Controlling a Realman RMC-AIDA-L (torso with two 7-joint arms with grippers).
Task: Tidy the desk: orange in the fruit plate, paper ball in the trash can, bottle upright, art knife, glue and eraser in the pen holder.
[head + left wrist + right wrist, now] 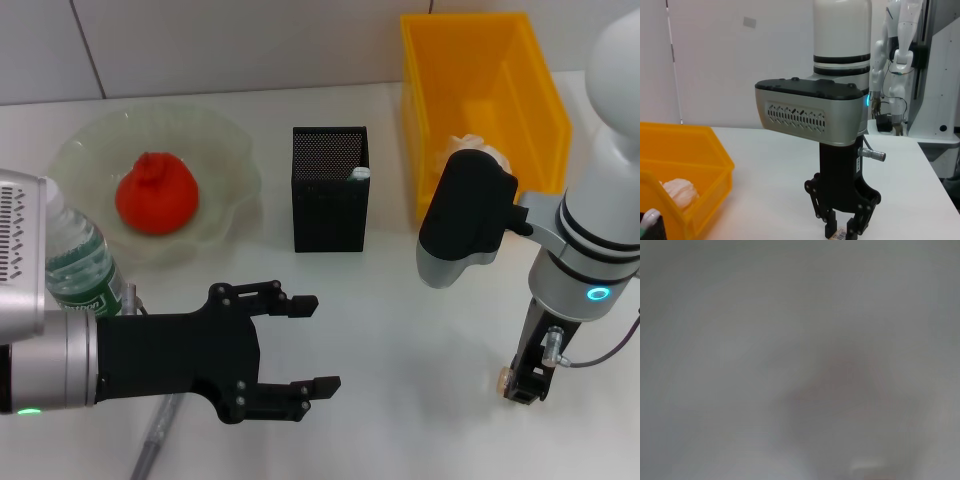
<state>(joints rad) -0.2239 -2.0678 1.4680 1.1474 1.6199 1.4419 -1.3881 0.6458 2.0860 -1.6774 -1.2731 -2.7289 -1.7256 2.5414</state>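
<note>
eraser [503,379]: small pale block on the desk [400,330] at about 4 o'clock, between the tips of the right claw [522,388]; also seen in the left wrist view [839,234] between the fingertips
right claw: pointing straight down, tips at the desk surface, closing on the eraser
left claw [305,345]: at 7 o'clock, held nearly level well above the desk, fingers spread apart, holding nothing
orange [156,194]: in the plate [225,150] at 10 o'clock
plate: clear, wavy rim, near the back edge of the desk
bottle [80,262]: upright, green label, at 9 o'clock, just in front of the plate, partly hidden by the left arm
holder [330,190]: black mesh, square, at 12 o'clock, between plate and bin; a white-capped item [360,173] stands in its right front corner
bin [480,100]: yellow, at 1 o'clock, right of the holder
paper ball [478,148]: white, crumpled, inside the bin; also visible in the left wrist view [679,192]
grey pen-like item [155,435]: on the desk at 7 o'clock, under the left arm; can't tell what it is
right wrist view: blurred, nothing readable
</note>
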